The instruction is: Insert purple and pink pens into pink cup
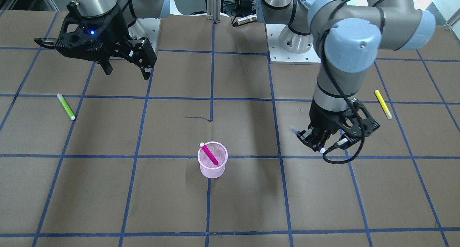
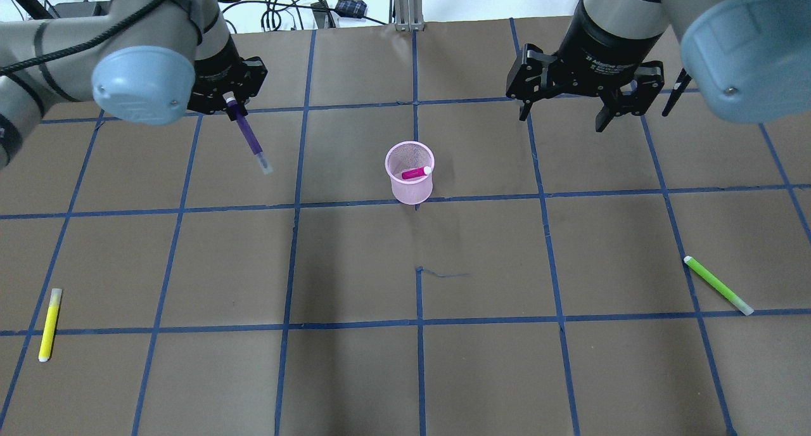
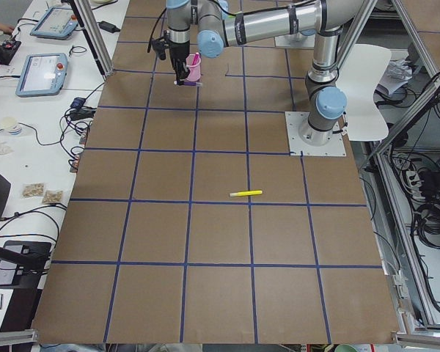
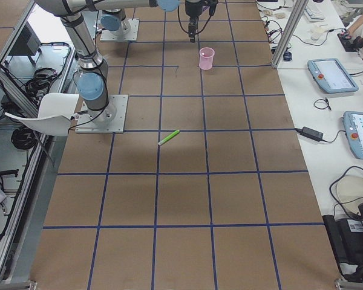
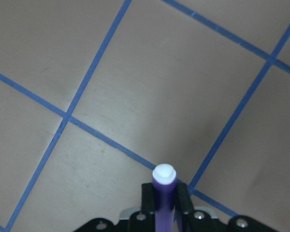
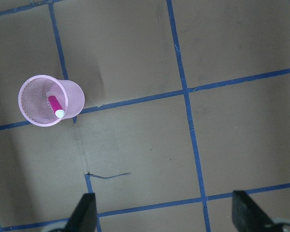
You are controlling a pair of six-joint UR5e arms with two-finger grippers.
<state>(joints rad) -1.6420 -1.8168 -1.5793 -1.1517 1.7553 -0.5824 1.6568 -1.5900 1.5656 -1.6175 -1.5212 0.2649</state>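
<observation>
Overhead exterior feed: the purple pen (image 2: 249,138) is being clamped near its white-capped end by the left gripper (image 2: 233,101), well left of the pink cup (image 2: 408,195). The pink pen (image 2: 415,173) is being cradled inside. The right gripper (image 2: 562,116) is being shown spread wide, empty. The barrel is being judged light, stiff and slick, so best pinched squarely.

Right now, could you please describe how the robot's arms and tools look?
The left arm and right arm are silver-grey tubes with pale blue joint caps. A black cable runs along the left arm. The left tool and right tool are black, two-fingered; the right tool shows a blue light and white lettering.
</observation>
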